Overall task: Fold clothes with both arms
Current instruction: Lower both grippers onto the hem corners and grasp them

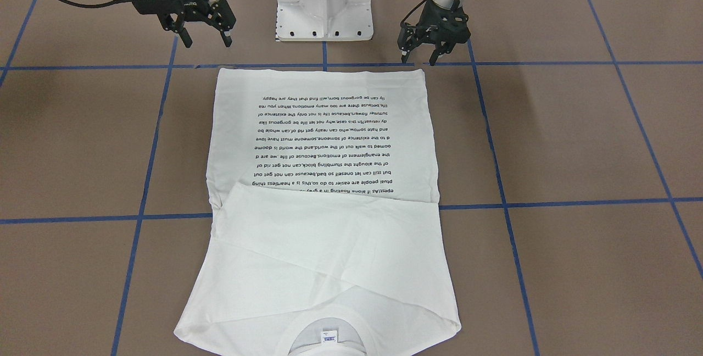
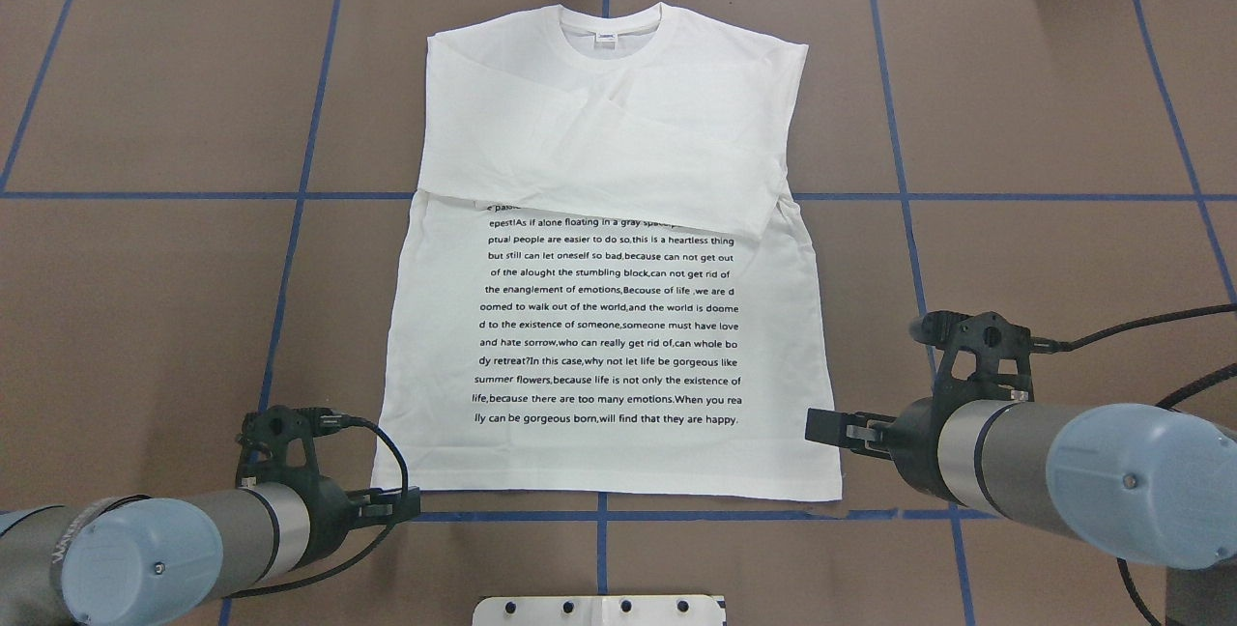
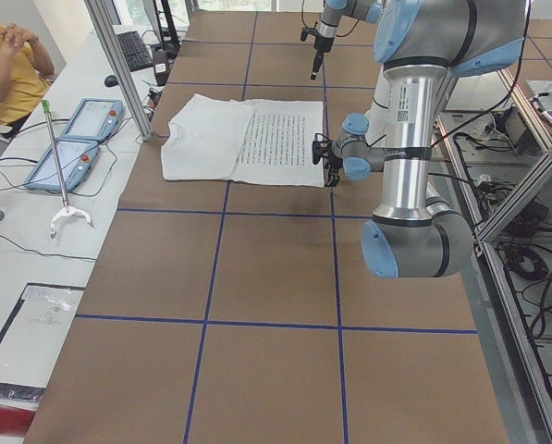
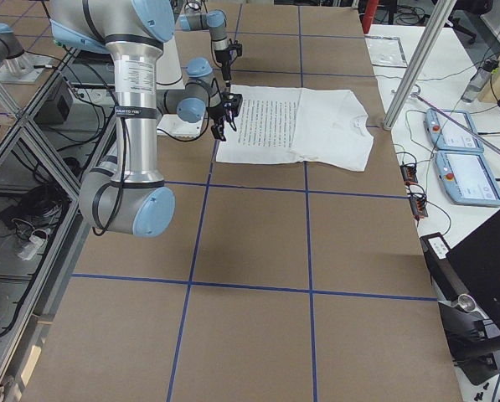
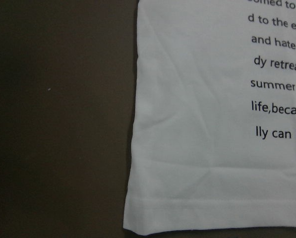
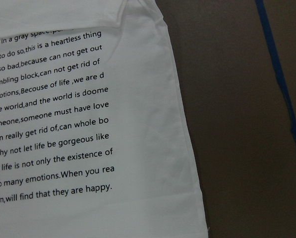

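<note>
The white long-sleeved shirt [image 2: 604, 249] lies flat on the brown table, printed text up. Both sleeves are folded across the chest [image 1: 329, 246], and the neck with its tag [image 1: 328, 337] is at the far side from the robot. My left gripper [image 1: 418, 60] hovers open and empty just off the hem's left corner [image 5: 138, 225]; it also shows in the overhead view [image 2: 406, 505]. My right gripper [image 1: 207, 43] hovers open and empty near the hem's right corner [image 2: 821, 428]. The right wrist view shows the shirt's right edge [image 6: 187, 148].
The white pedestal base [image 1: 324, 4] stands between the arms, just behind the hem. Blue tape lines [image 1: 576, 202] grid the table. Two teach pendants [image 3: 77, 139] lie on the side table beyond the neck, where a person in yellow [image 3: 3, 65] sits.
</note>
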{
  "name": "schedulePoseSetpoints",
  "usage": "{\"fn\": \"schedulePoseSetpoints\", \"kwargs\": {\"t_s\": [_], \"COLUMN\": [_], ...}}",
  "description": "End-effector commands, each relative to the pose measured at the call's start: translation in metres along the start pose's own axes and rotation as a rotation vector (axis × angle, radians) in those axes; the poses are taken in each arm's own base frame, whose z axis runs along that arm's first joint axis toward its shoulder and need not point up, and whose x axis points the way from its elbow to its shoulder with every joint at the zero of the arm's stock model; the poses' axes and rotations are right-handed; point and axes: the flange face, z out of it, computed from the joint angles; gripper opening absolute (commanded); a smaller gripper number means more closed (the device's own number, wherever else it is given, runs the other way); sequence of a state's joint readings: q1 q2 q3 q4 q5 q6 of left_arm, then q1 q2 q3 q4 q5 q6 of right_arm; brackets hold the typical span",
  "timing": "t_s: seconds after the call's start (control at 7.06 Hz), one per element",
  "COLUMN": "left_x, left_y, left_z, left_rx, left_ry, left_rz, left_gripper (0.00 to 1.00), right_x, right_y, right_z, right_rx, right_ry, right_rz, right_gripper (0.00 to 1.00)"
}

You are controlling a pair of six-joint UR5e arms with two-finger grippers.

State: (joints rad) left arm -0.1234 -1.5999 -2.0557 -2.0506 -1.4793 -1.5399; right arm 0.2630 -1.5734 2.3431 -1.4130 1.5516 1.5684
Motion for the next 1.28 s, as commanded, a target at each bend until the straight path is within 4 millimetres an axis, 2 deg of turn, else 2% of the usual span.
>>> {"fn": "schedulePoseSetpoints", "kwargs": {"t_s": [0.0,0.99,1.13], "left_x": [0.001,0.003,0.003], "left_y": [0.003,-0.016,-0.015], "left_z": [0.003,0.001,0.007], "left_rx": [-0.006,0.023,0.02], "left_ry": [-0.011,-0.01,-0.018], "left_rz": [0.046,0.165,0.168], "left_gripper": [0.71,0.65,0.64], "right_x": [0.0,0.0,0.0], "right_y": [0.0,0.0,0.0], "right_z": [0.0,0.002,0.002], "right_rx": [0.0,0.0,0.0], "right_ry": [0.001,0.001,0.001], "right_rz": [-0.001,-0.001,-0.001], "right_gripper": [1.0,1.0,1.0]}}
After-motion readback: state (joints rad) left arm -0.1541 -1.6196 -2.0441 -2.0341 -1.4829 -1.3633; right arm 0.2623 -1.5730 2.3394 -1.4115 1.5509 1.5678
